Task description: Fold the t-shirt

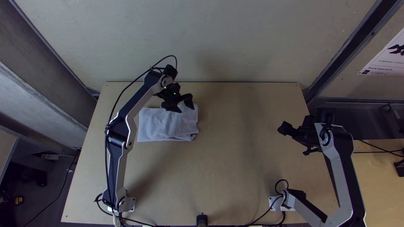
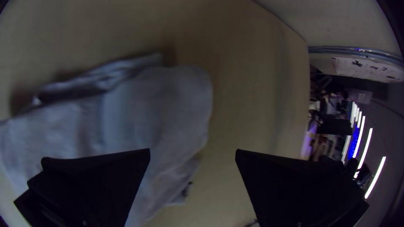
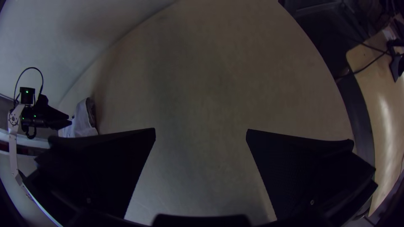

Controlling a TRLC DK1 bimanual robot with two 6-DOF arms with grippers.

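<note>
The t-shirt (image 1: 166,124) lies flat on the left part of the worktop (image 1: 235,176), towards its far edge, already in a compact, roughly rectangular bundle. Its layers show at the edge towards the middle of the worktop, where the near corner looks a little uneven. It seems laid there so that the left arm can work it from above, with room around it for another fold or a tidy.

The left gripper (image 1: 187,110) is tilted over the bundle's far corner on the side towards the middle, probably to take or straighten that edge, or to back off from it. Its jaws are wide apart and hold nothing; 1 side is over the cloth, the other beyond its edge. Whether they brush the fabric, I cannot tell.

The right gripper (image 3: 201,130) is well apart from the t-shirt, above the right side of the worktop, perhaps kept there to leave the left arm space. Its 2 jaws are spread wide too, gripping nothing.
</note>
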